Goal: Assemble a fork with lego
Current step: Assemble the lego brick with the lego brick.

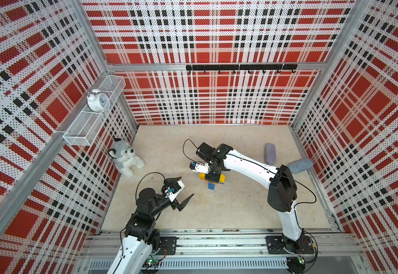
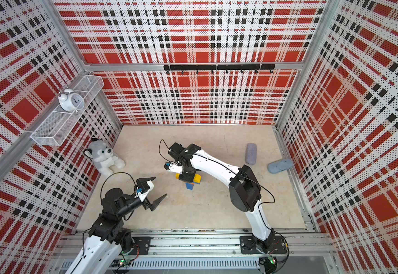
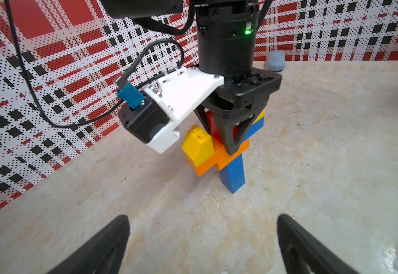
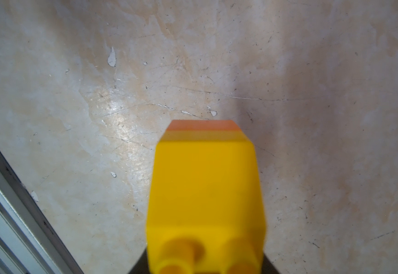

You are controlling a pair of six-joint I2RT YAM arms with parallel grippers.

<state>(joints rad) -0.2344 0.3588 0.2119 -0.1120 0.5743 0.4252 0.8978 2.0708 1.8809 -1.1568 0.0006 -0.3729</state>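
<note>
The fork [image 3: 219, 161], judged fully built, is held upright beneath the right hand [image 3: 221, 140], clenched on its red middle prong [image 3: 211, 123], blue handle [image 3: 232, 173] seemingly touching the surface [image 1: 228, 208]; the left hand [image 1: 187, 186] is spread empty nearby, and only release seems to remain.

left end effector [image 1: 187, 186] hovering, jaws wide apart; right end effector [image 3: 233, 146] pointing down, jaws closed.
</note>
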